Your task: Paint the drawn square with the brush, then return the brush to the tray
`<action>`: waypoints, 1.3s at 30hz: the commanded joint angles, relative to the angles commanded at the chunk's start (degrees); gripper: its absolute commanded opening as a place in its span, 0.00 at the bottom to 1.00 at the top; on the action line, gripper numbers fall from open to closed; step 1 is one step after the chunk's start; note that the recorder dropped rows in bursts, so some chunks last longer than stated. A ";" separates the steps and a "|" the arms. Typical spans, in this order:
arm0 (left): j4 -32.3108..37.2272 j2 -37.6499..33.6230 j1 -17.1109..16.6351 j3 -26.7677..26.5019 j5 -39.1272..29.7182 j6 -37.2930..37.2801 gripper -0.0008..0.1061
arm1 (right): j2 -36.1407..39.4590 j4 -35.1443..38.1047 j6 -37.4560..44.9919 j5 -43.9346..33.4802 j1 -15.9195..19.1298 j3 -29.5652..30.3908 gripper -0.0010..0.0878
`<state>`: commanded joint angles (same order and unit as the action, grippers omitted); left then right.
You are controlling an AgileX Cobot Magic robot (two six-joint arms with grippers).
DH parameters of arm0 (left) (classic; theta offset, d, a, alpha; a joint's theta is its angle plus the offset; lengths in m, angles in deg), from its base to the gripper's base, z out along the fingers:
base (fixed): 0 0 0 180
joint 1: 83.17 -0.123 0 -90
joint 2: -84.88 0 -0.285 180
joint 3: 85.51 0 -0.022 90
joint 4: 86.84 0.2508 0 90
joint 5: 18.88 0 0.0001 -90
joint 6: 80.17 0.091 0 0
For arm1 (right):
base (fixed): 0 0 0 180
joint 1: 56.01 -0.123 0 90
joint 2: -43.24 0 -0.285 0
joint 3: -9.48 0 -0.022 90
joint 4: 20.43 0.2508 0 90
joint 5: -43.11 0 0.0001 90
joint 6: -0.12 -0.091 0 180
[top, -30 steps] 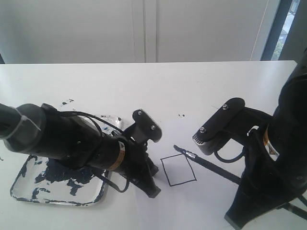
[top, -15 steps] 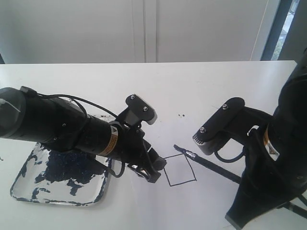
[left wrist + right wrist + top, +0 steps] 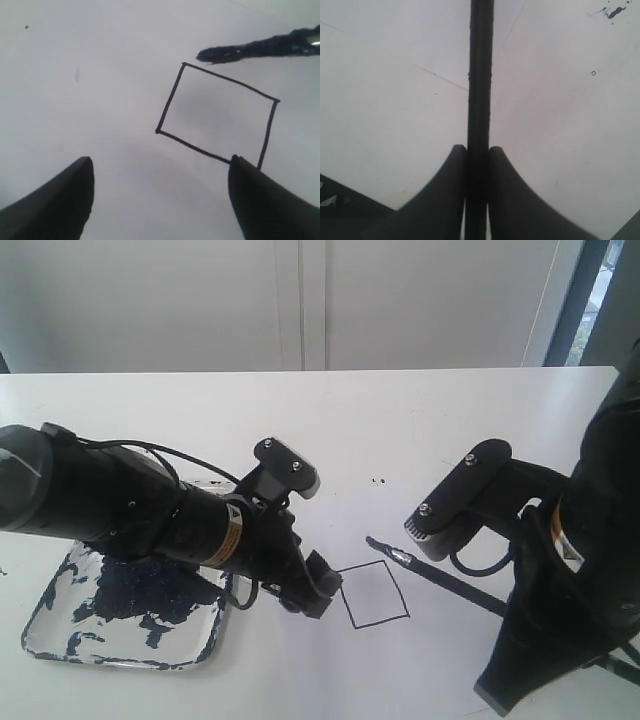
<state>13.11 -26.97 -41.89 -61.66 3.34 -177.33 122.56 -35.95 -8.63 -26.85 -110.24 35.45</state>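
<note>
Exterior view: nearest the camera, the tray (image 3: pixel 120 665), blotched with dark paint, lies well to the left of the drawn square (image 3: pixel 375 593), and to the square's right the right gripper (image 3: pixel 477 152) is clamped tight on the handle of the brush (image 3: pixel 440 578). Just left of the square, the left gripper (image 3: pixel 160 161) hangs over the paper (image 3: pixel 385 652) with its jaws spread wide and nothing between them; the square's inside is plain white. The brush's dark tip sits just past the square's far edge, and whether it touches the paper cannot be told.
</note>
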 joint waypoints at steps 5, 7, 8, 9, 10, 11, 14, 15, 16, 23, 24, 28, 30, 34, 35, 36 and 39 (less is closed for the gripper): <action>0.00 0.00 0.00 0.80 0.53 4.51 0.80 | 0.00 0.00 0.00 0.00 0.00 0.00 0.01; 0.00 -0.12 0.12 0.80 0.42 6.51 0.80 | 0.00 0.00 0.00 0.00 0.00 0.00 0.01; 0.00 -0.37 0.12 0.80 0.30 7.61 0.80 | 0.00 0.12 0.00 0.00 0.00 0.00 0.01; 0.00 -0.64 0.12 0.80 0.06 8.20 0.80 | 0.00 0.36 0.00 0.00 0.00 0.00 0.01; 0.00 -0.92 0.12 0.80 -0.35 8.75 0.80 | 0.00 0.64 0.00 0.00 0.00 0.00 0.01; 0.00 -1.22 0.22 0.80 -1.12 8.75 0.80 | 0.00 0.75 0.00 0.00 0.00 0.00 0.01; 0.00 -2.71 0.34 0.80 -2.34 9.20 0.80 | 0.00 0.75 0.00 0.00 0.00 0.00 0.01; 0.00 -3.28 0.70 0.80 -3.23 9.54 0.80 | 0.00 0.75 0.00 0.00 0.00 0.00 0.01; 0.00 -3.51 1.30 0.80 -3.89 9.65 0.80 | 0.00 0.75 0.00 0.00 0.00 0.00 0.01; 0.00 -5.30 5.89 0.80 -10.23 11.05 0.74 | 3.24 1.52 0.00 0.00 0.00 0.00 0.01; 0.00 -5.30 6.18 0.80 -10.23 11.05 0.74 | 3.95 1.52 0.00 0.00 0.00 0.00 0.01; 0.00 -5.30 6.18 0.80 -10.71 8.86 0.74 | 6.62 1.42 0.00 0.00 0.00 0.00 0.01; 0.00 -5.30 6.18 0.80 -11.11 8.74 0.74 | 7.58 1.31 0.00 0.00 0.00 0.00 0.01; 0.00 -5.30 6.18 0.80 -11.25 8.59 0.74 | 8.68 0.45 0.00 0.00 0.00 0.00 0.01; 0.00 -5.30 6.18 0.80 -11.25 8.59 0.74 | 8.78 0.45 0.00 0.00 0.00 0.00 0.01; 0.00 -5.30 6.18 0.80 -11.25 8.59 0.74 | 8.78 0.57 0.00 0.00 0.00 0.00 0.01; 0.00 -5.30 6.18 0.80 -11.25 8.59 0.74 | 9.16 0.88 0.00 0.89 0.00 0.00 0.01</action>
<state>13.11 -32.26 -35.72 -60.86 -7.91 -168.75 131.71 -35.07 -8.63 -25.96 -110.24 35.45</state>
